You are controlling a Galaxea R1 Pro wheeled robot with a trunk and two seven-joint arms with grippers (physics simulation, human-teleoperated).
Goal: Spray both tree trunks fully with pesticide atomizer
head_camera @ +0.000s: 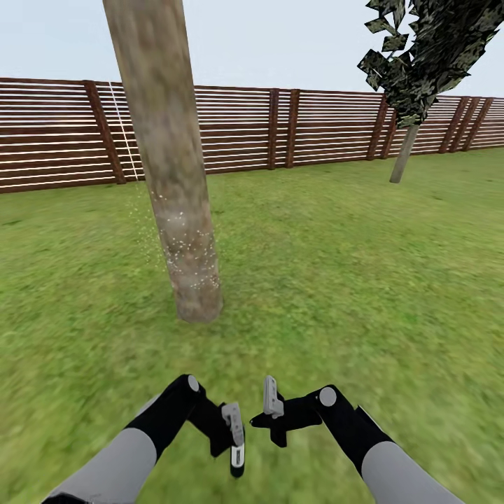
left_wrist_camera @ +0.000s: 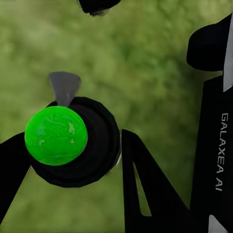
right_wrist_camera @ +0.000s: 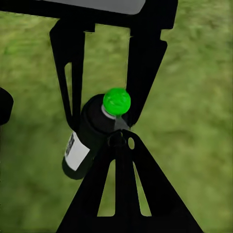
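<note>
I hold pesticide atomizer (left_wrist_camera: 73, 141) pinched between left gripper (head_camera: 236, 437) fingers, low over grass (head_camera: 336, 280), nozzle ready for spraying. Right gripper (head_camera: 273, 413) just beside, empty; spread unclear. Near tree trunk (head_camera: 175, 210) carries white specks (head_camera: 183, 245) low down; second tree (head_camera: 413, 84) well apart by fence (head_camera: 315, 126).

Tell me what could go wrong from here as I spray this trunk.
1. The pesticide specks sit only low on the tree trunk; the upper bark looks bare, so coverage may fall short.
2. The right end effector sits close to the pesticide atomizer held by the left end effector; a bump might dislodge it.
</note>
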